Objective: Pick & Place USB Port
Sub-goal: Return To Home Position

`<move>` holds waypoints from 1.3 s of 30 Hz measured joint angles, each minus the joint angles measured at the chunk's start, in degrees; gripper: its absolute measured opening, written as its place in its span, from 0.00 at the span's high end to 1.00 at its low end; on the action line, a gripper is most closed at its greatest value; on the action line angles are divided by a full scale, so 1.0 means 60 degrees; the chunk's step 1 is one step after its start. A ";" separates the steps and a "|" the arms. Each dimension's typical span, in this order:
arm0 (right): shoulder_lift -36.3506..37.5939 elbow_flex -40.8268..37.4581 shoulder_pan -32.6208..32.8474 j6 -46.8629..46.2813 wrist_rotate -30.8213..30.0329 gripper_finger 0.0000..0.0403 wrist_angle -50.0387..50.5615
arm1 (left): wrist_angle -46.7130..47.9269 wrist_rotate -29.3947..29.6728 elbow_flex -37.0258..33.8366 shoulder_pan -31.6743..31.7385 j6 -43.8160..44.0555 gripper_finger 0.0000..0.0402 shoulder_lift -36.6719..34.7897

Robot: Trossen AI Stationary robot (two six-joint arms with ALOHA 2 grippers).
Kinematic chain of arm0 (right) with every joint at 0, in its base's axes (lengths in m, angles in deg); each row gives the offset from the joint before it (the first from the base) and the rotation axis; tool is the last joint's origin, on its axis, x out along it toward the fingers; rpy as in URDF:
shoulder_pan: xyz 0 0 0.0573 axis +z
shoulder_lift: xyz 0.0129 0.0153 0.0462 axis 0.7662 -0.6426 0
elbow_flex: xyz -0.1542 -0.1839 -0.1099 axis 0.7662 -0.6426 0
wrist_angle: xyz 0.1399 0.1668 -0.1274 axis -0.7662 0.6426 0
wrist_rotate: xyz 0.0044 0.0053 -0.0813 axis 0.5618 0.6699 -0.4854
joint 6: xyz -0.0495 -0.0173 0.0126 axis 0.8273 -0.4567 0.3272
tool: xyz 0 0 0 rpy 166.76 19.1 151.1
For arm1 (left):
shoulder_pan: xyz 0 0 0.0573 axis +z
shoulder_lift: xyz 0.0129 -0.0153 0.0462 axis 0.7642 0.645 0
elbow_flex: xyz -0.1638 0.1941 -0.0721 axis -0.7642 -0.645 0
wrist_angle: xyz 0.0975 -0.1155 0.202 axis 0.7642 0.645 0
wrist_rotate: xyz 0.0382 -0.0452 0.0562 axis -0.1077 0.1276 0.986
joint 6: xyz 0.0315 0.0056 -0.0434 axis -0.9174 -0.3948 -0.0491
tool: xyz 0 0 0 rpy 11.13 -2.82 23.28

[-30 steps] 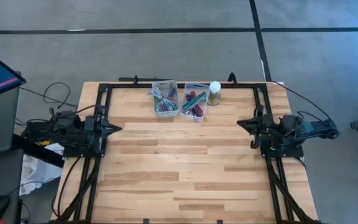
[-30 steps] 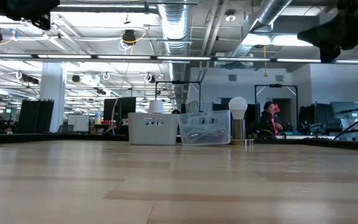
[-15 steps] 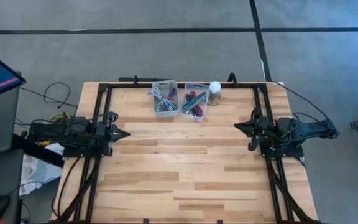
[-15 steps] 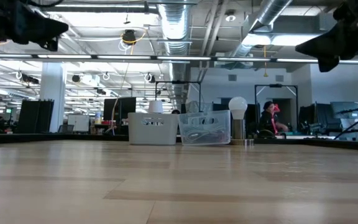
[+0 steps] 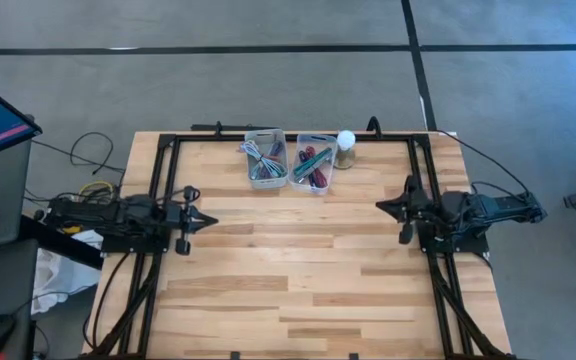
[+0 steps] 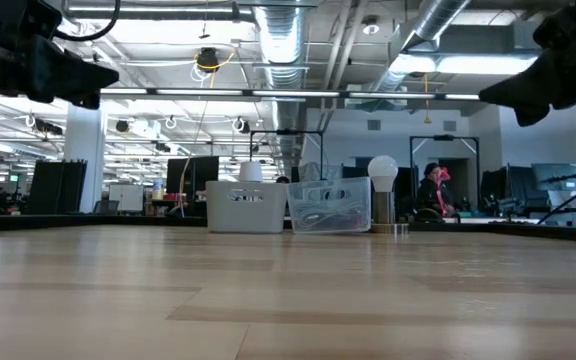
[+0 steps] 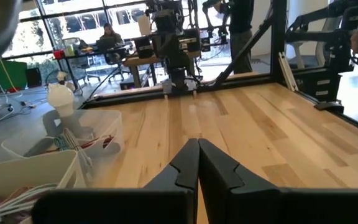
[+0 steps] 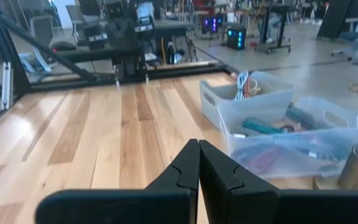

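Two clear plastic bins stand at the table's far edge, the left bin holding coiled cables and the right bin holding red and green pieces. I cannot pick out a USB port among them. My left gripper hangs shut above the table's left side and points level toward the right; its fingers meet with nothing between them. My right gripper hangs shut above the right side and points toward the left, its tips also closed on nothing. Both are well short of the bins.
A white light bulb on a brass base stands just right of the bins. Black rails run along the table's left, right and far sides. Bare wooden boards lie between the arms. A seated person shows in the room beyond.
My left gripper has come down and reached out toward the table's middle, staying shut and level. My right gripper has sunk a little and tipped slightly downward, still shut. The bins and bulb have not moved.
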 joint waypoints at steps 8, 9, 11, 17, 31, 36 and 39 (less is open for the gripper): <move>-0.0026 -0.0562 -0.0004 -0.0346 -0.0004 1.00 -0.0012 | -0.0221 -0.0102 -0.0107 0.0000 0.0076 0.98 0.0022; -0.0054 -0.0569 0.0002 -0.0387 0.0002 1.00 -0.0026 | -0.0222 -0.0102 -0.0107 0.0000 0.0117 0.98 0.0022; 0.0003 -0.0570 0.0011 -0.0374 0.0000 1.00 -0.0030 | -0.0220 -0.0106 -0.0107 0.0000 0.0175 0.98 0.0022; 0.0000 -0.0570 0.0018 -0.0207 0.0011 1.00 -0.0019 | -0.0214 -0.0144 -0.0107 0.0000 0.0208 0.98 0.0073; 0.0000 -0.0497 0.0120 0.0016 -0.0029 1.00 0.0452 | -0.0198 -0.0182 -0.0107 0.0000 0.0244 0.97 0.0080; -0.0022 -0.0497 0.0120 -0.0209 -0.0029 1.00 0.0450 | -0.0198 -0.0178 -0.0107 0.0000 0.0238 0.98 0.0084; -0.0047 -0.0497 0.0120 -0.0339 -0.0029 1.00 0.0450 | -0.0205 -0.0181 -0.0107 0.0000 0.0237 0.98 0.0084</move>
